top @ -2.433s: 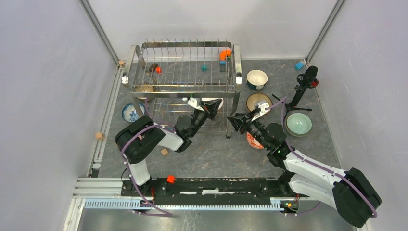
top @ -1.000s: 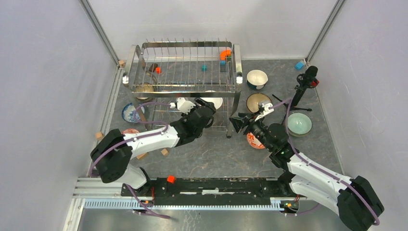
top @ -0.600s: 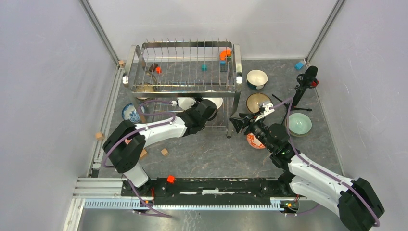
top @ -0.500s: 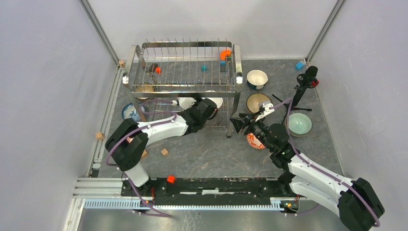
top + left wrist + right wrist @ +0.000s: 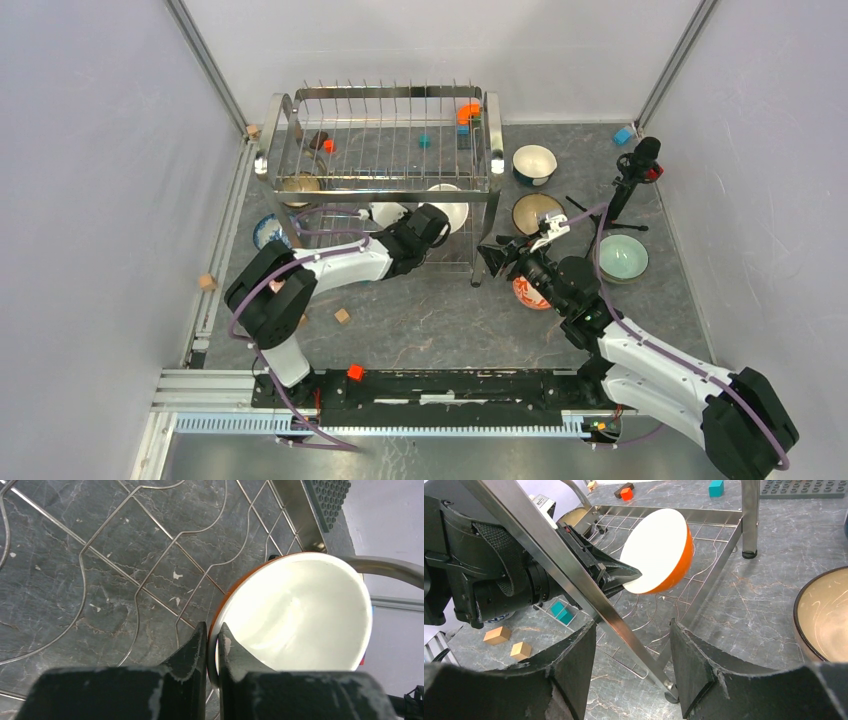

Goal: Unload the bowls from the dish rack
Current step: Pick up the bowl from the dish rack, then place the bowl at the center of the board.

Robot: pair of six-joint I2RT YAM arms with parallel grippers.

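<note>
My left gripper [image 5: 211, 632] pinches the near rim of the orange, white-lined ceramic bowl [image 5: 295, 615]
It tilts on the lower tier of the chrome wire dish rack [image 5: 390, 91], just ahead of the narrow jaws; my right gripper [image 5: 633, 627] hangs wide, empty, outside

The dark grey marbled worktop [image 5: 430, 320] carries a chrome dish rack [image 5: 390, 92], which stands on thin legs toward the back. Right of it sit a white-and-teal bowl [image 5: 534, 163], a brown bowl [image 5: 537, 211], a pale green bowl [image 5: 620, 257] and a part-hidden red-patterned bowl [image 5: 522, 292]. A blue-patterned bowl [image 5: 266, 233] sits at the rack's left. A wooden cube [image 5: 342, 316] and a blue block [image 5: 623, 135] lie loose.
</note>
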